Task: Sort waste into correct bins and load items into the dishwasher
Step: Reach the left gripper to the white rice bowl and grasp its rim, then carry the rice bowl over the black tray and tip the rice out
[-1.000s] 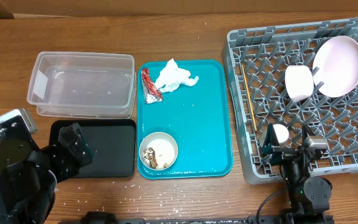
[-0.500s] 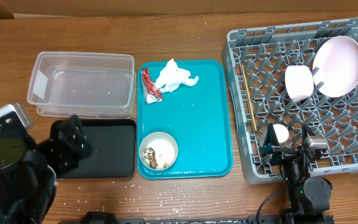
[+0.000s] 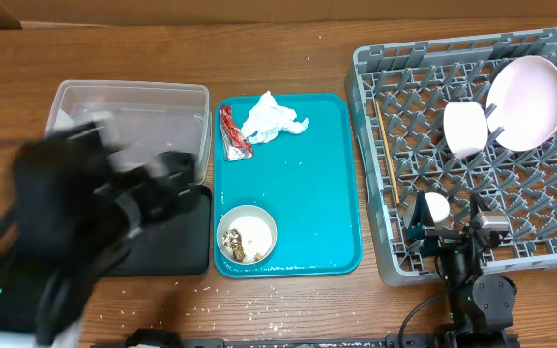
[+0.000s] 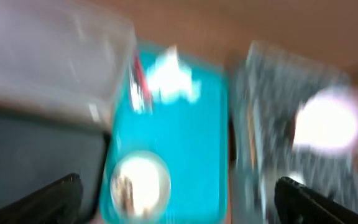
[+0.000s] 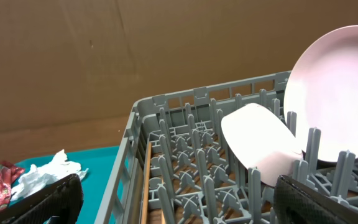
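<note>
Left arm (image 3: 66, 227): a dark blur over the table's left side. It hides the near edge of the tub (image 3: 162, 108) and most of the black tray (image 3: 190, 240), and its outline cannot be read.

Left gripper (image 4: 179, 208): the wrist view is also blurred, but both fingers (image 4: 55, 196) show at the bottom corners, wide apart and holding nothing.

Teal tray (image 3: 307, 193): the wrapper (image 3: 233, 132) and tissue (image 3: 272, 119) lie just beside each other at the far end. The cream bowl (image 3: 247, 234) sits at the near-left corner with brown scraps (image 3: 245, 251) inside.

Rack (image 3: 364, 106): the chopsticks (image 3: 387, 155) lie along its left side. The pink bowl (image 3: 466, 128) stands tilted among the pegs just beside the plate (image 3: 527, 102); whether they touch cannot be seen. The wrist view cuts the plate off.

Right gripper (image 5: 179, 208): fingers spread and empty, at the rack's near edge.
</note>
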Tool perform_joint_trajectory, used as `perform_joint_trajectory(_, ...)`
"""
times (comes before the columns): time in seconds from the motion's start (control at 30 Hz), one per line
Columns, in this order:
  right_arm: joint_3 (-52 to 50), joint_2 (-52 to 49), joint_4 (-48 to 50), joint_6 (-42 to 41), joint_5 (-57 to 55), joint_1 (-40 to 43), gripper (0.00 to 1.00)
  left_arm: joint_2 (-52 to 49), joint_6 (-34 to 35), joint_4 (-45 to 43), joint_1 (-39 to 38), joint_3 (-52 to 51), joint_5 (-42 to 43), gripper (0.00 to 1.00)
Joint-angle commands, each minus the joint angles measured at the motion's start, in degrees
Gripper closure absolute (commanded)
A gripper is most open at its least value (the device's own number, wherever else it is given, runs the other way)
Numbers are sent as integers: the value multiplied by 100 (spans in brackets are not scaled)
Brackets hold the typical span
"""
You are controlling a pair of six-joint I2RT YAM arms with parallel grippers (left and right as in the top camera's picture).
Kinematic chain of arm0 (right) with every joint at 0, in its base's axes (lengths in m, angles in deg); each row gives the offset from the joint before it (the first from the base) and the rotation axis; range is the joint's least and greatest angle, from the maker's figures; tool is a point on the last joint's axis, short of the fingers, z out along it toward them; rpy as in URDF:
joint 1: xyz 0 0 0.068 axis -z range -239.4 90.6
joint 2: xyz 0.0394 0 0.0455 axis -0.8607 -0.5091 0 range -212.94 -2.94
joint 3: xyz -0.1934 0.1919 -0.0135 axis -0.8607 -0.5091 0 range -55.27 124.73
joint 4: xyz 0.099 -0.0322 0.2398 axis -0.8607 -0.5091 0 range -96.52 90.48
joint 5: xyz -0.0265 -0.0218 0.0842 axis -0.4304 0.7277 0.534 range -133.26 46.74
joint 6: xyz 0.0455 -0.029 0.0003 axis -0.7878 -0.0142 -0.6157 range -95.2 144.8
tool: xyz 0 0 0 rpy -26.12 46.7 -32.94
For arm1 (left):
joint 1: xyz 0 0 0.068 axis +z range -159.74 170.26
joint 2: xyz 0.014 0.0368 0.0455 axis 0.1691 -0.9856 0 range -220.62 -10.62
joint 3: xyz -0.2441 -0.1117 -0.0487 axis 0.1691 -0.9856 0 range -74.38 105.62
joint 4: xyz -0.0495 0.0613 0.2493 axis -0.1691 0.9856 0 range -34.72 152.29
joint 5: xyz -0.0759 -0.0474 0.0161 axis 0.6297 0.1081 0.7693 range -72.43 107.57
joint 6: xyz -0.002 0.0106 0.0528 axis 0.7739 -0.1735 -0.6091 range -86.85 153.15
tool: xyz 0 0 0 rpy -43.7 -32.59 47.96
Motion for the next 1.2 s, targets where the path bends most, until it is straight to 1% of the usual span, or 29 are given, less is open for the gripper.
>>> perform_joint_trajectory(0.0,-61,68,33,-2,9,15,0,-1255,-162,94,-385,-846,1095,12)
perform_joint_trajectory(0.03,-61,68,35,-2,9,15,0,-1777,-251,-81,-754,-1113,933,32)
perform_joint_trajectory(0.07,-61,68,33,-2,11,15,0,-1978,-243,-205,-957,-1196,752,34)
perform_joint_trajectory(0.13,-61,66,35,-2,9,15,0,-2400,-103,-479,-1528,-1305,68,32)
perform_joint_trajectory(0.17,-61,68,35,-2,11,15,0,-2588,79,-533,-1827,-1309,-398,29)
perform_joint_trajectory(0.23,-61,68,33,-2,11,15,0,-2944,483,-590,-2341,-1311,-1067,20)
perform_joint_trajectory(0.27,-61,68,33,-2,9,15,0,-3110,693,-592,-2527,-1311,-1250,20)
perform_joint_trajectory(0.3,-61,68,35,-2,9,15,0,-3412,1056,-590,-2787,-1311,-1464,22)
perform_joint_trajectory(0.37,-61,68,33,-2,11,15,0,-3790,1403,-612,-3001,-1311,-1537,24)
perform_joint_trajectory(0.47,-61,66,33,-2,9,15,0,-4251,1541,-730,-3132,-1311,-1530,31)
perform_joint_trajectory(0.5,-61,68,33,-2,9,15,0,-4393,1537,-802,-3156,-1311,-1528,36)
perform_joint_trajectory(0.53,-61,68,35,-2,9,15,0,-4498,1526,-848,-3163,-1311,-1537,37)
perform_joint_trajectory(0.63,-61,66,33,-2,9,15,0,-4771,1440,-975,-3167,-1311,-1532,45)
perform_joint_trajectory(0.67,-61,68,33,-2,9,15,0,-4892,1377,-1029,-3167,-1311,-1580,54)
perform_joint_trajectory(0.77,-61,68,33,-2,11,15,0,-5056,1263,-1147,-3169,-1311,-1733,61)
perform_joint_trajectory(0.8,-61,68,33,-2,9,15,0,-5117,1178,-1198,-3169,-1311,-1749,66)
perform_joint_trajectory(0.87,-61,68,33,-2,9,15,0,-5209,1043,-1276,-3171,-1311,-1742,77)
perform_joint_trajectory(0.93,-61,68,33,-2,9,15,0,-5281,1029,-1298,-3174,-1311,-1742,92)
perform_joint_trajectory(0.97,-61,68,35,-2,11,15,0,-5311,1029,-1325,-3171,-1311,-1742,96)
perform_joint_trajectory(1.07,-61,68,35,-2,9,15,0,-5283,1014,-1342,-3171,-1268,-1744,96)
perform_joint_trajectory(1.17,-61,68,33,-2,9,15,0,-5141,1016,-1139,-3171,-1078,-1742,96)
